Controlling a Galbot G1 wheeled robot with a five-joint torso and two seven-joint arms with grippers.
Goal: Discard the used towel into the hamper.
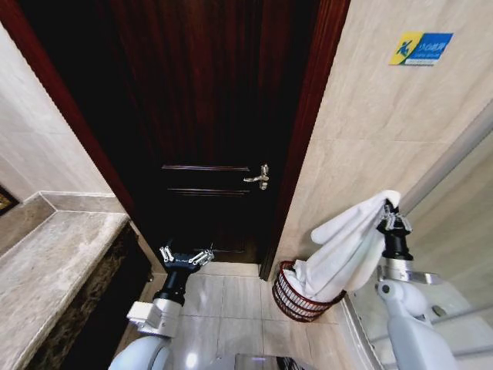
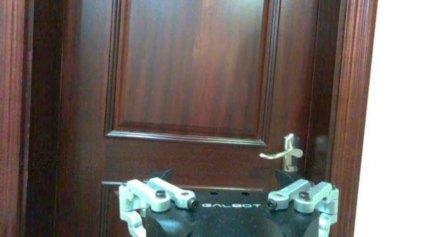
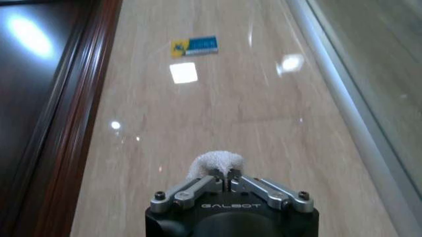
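The towel is white and hangs as a long drape: its top corner is pinched in the right pincer, and its lower end already lies inside the hamper, bunched against the basket's far rim. The hamper stands on the floor tiles at the foot of the beige wall, just beside the dark door frame. The towel's long axis therefore slopes from the pincer down towards the door side into the hamper, so the basket lies below the right pincer and a little towards the door from it. By my judgement, letting go where it is might leave the upper half draped over the near rim rather than inside.

The right arm is plainly the nearer one. The left pincer hovers on the other side of the hamper, facing the wooden door, its fingers spread wide and holding nothing.

The right wrist view shows the grip itself: the jaws are closed tight on a small tuft of towel, with the wall and its blue sign beyond. The head view gives the hamper and the drape. The left wrist view shows the door handle ahead of the spread fingers.
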